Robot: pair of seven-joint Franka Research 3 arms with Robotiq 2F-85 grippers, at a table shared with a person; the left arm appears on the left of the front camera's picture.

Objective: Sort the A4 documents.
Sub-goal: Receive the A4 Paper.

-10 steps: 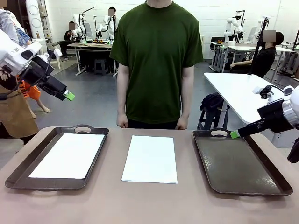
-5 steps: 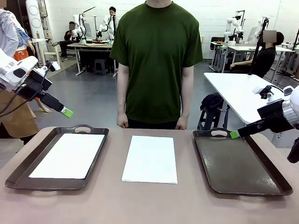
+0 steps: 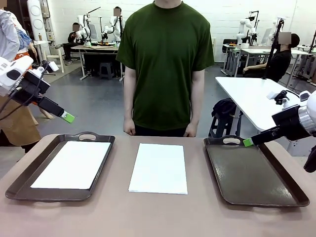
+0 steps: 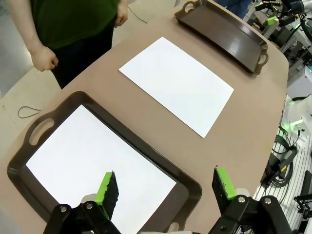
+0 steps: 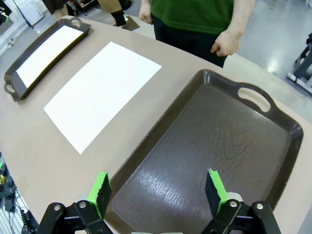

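Note:
One white A4 document (image 3: 159, 168) lies flat on the bare table between the two trays; it shows too as a sheet (image 4: 176, 83) in the left wrist view and a sheet (image 5: 103, 90) in the right wrist view. A second white sheet (image 3: 72, 164) rests inside the left tray (image 3: 29, 174). My left gripper (image 3: 67, 117) hangs open well above that tray's far left corner, holding nothing. My right gripper (image 3: 248, 142) is open above the far edge of the bare right tray (image 3: 254, 173). In the wrist views, both left fingertips (image 4: 108, 189) and right fingertips (image 5: 101, 190) stand wide apart.
A person in a green shirt (image 3: 165, 64) stands at the far edge, hands down by the table rim. Both dark brown trays have cut-out handles (image 3: 87, 137). The table's rounded edge (image 4: 273, 78) lies beyond the right tray. Other tables and people are farther back.
My left gripper has moved a short way at about the same height over the left tray's far corner. My right gripper, the sheets and the person have not moved.

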